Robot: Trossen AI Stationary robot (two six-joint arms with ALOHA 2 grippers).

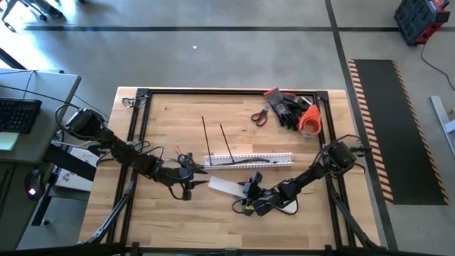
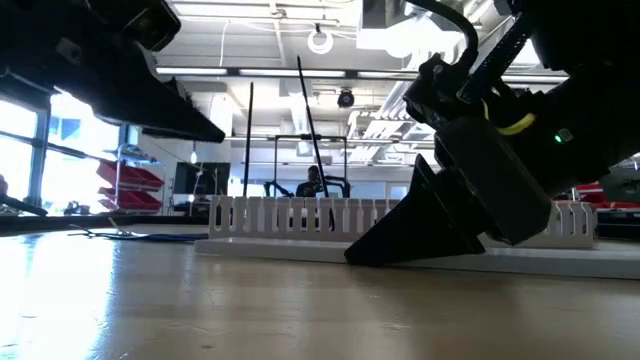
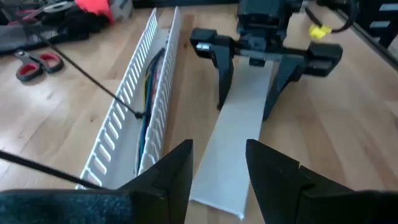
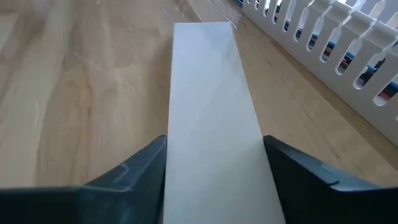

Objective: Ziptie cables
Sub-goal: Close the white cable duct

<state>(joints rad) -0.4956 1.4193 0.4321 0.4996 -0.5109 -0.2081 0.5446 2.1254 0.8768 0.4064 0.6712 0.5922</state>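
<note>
Near the middle of the light wooden table (image 1: 170, 121), the flat plain white plastic strip (image 1: 226, 186) lies between both arms. The right gripper (image 1: 250, 190) straddles the middle of it, its 2 dark fingers (image 4: 134, 171) spread on either side of the strip, close against its long edges; whether they press it I cannot tell. The left gripper (image 1: 192, 178) hovers at the strip's left end, its fingers (image 3: 171, 171) spread apart with nothing between them. Just beyond the strip runs the white slotted plastic channel (image 1: 249, 160), roughly parallel to it. The cables (image 3: 151, 74), thin dark, yellowish and reddish wires, lie along the inside of that channel. 2 thin black zip ties (image 1: 213, 139) rise upright from the channel's left half. Farther back, near the table's far right corner, sit red-handled scissors (image 1: 260, 116), a pair of black gloves with red trim (image 1: 284, 107) and an orange roll (image 1: 310, 121).
</note>
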